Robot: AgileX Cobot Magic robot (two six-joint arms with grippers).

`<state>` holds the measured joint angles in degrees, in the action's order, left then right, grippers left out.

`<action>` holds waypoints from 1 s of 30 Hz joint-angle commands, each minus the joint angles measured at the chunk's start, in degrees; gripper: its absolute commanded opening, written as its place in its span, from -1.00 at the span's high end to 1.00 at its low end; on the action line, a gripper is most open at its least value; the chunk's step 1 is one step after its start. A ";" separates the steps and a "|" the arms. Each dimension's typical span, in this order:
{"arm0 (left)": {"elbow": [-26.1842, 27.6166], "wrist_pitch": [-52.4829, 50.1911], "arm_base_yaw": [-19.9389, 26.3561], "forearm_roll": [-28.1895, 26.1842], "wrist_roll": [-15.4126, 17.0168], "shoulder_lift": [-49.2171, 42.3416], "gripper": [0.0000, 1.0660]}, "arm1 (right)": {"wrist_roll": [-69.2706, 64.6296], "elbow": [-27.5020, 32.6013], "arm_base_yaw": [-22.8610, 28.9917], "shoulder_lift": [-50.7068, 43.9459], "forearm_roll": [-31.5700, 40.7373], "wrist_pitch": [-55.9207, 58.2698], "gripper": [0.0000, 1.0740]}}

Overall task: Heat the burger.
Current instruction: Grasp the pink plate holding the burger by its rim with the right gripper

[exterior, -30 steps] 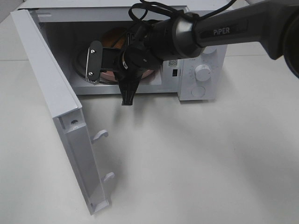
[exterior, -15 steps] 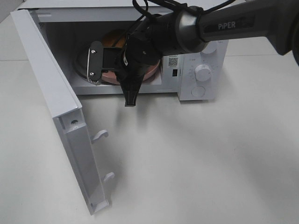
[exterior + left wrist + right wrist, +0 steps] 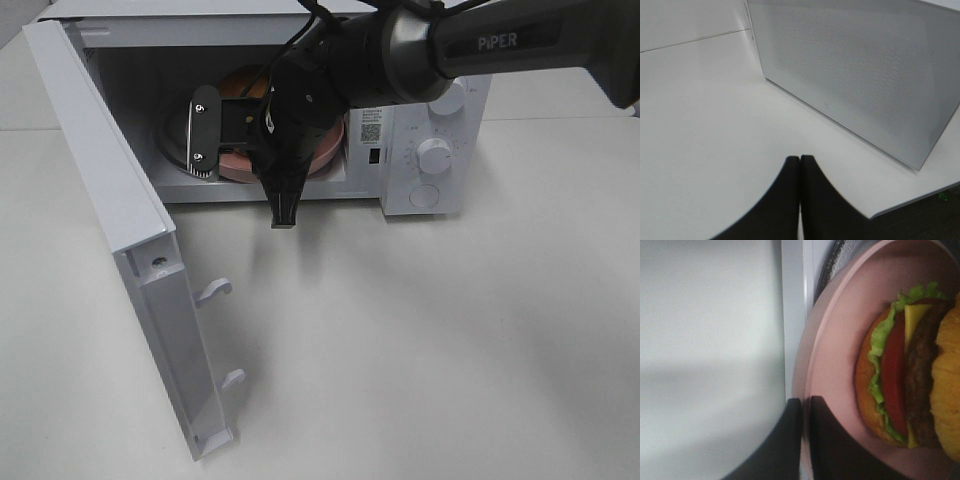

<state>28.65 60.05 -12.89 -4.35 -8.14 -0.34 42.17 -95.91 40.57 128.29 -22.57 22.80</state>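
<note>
The dark grey right arm is reaching in from the upper right of the frame, its black right gripper holding its jaws pressed together; the black left gripper is likewise closed.

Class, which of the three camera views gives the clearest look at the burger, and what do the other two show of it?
The right wrist view: the burger fills the right third or so of it, on the pink plate, with lettuce, tomato, cheese and patty all distinct. In the exterior high view only a sliver of bun shows behind the arm. The left wrist view shows none of it.
</note>
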 commanded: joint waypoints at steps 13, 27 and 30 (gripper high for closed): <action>-0.23 -0.80 0.17 -0.52 0.11 -1.09 1.00 | 2.29 0.00 0.11 -0.97 -0.11 1.49 1.00; -0.23 -0.80 0.17 -0.52 0.11 -1.09 1.00 | 6.30 2.12 2.12 -3.55 -0.29 2.46 1.00; -0.23 -0.80 0.17 -0.52 0.11 -1.09 1.00 | 7.39 4.01 2.12 -4.58 -0.40 1.95 1.00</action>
<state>28.65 60.05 -12.89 -4.35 -8.14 -0.34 48.59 -92.02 42.51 124.85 -22.57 25.50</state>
